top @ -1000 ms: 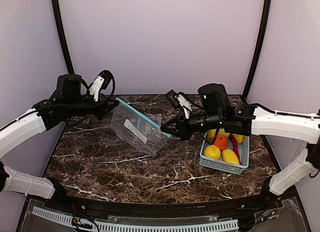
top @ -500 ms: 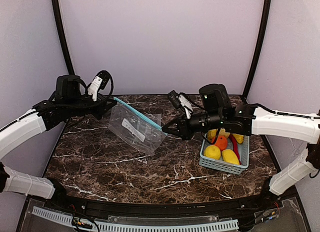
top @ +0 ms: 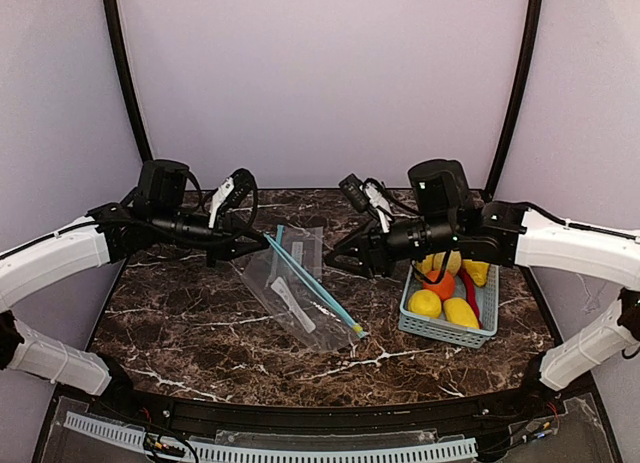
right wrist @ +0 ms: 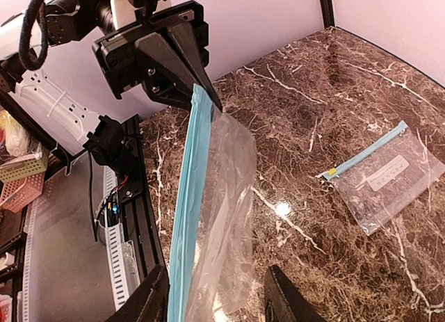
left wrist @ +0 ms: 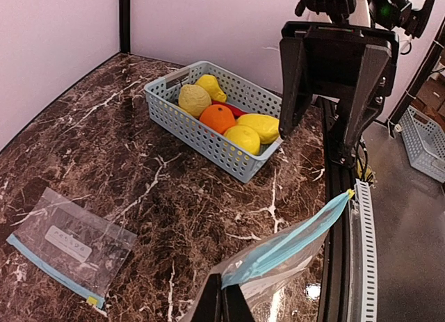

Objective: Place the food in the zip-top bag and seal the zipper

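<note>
My left gripper (top: 258,241) (left wrist: 224,301) is shut on one corner of the clear zip-top bag (top: 295,293) (left wrist: 292,245) at its blue zipper. The bag hangs slanting down from there, its free end (top: 358,332) near the table. My right gripper (top: 338,259) (right wrist: 217,304) stands open; the bag (right wrist: 215,197) shows between its spread fingers, unclamped. The food (top: 447,291) (left wrist: 222,117) lies in the pale blue basket (top: 432,330) (left wrist: 201,138): yellow pieces, an orange (top: 441,282) and a red chili (top: 470,295).
A second zip-top bag (top: 306,245) (left wrist: 69,245) (right wrist: 386,172) lies flat on the marble table, behind the held one. The basket stands at the right, close under my right arm. Black frame posts rise at the back corners.
My right gripper has opened and let go of the bag's zipper end, which has dropped toward the table. My left arm has moved right with the bag's corner still in it.
</note>
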You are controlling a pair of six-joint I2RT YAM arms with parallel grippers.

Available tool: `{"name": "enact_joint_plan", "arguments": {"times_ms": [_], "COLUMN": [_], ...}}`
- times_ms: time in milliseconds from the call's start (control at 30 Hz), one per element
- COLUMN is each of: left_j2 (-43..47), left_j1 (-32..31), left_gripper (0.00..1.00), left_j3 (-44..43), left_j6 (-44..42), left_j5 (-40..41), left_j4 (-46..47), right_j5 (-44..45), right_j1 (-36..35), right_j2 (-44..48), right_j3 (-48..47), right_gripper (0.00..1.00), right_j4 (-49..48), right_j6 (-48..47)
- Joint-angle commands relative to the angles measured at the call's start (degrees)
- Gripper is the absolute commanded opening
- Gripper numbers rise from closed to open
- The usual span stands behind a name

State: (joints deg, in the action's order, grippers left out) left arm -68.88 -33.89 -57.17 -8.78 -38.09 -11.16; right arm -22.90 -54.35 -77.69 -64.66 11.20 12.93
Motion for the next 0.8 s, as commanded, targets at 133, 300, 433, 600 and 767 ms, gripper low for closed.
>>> {"name": "enact_joint_plan", "arguments": {"times_ms": [133,300,433,600,767], "left_j2": [-0.9,-1.2,-1.1,-1.2,-1.2], "left_j1": [-1.0,-1.1,-1.2,-1.2,-1.3], "left_gripper": [0.01,0.01,0.01,0.01,0.01], "left_j3": [-1.4,-1.4,-1.3,-1.4,-1.4], "left_j6": [-1.9,-1.8,-1.8,-1.8,-1.8], "left_j5": [-2.7,-2.8,-2.5,-1.8,-1.7], "left_j4": [-2.2,-2.1,-2.2,-2.2,-2.3], "right_j5": [0.2,0.6,0.4,0.4,0.7], "right_j1": [-2.6,-3.5,-3.9,-4.4,-4.9], "right_j2": [-4.0,-5.6,-6.9,-8.2,-9.2], "right_j3": [-3.4,-3.6,-3.8,-4.3,-5.1], "right_gripper": [0.44,0.44,0.41,0.39,0.36], "right_j4": [2.2,2.1,2.2,2.2,2.1], "right_j6": [-2.2,-2.1,-2.0,-2.0,-2.0]}}
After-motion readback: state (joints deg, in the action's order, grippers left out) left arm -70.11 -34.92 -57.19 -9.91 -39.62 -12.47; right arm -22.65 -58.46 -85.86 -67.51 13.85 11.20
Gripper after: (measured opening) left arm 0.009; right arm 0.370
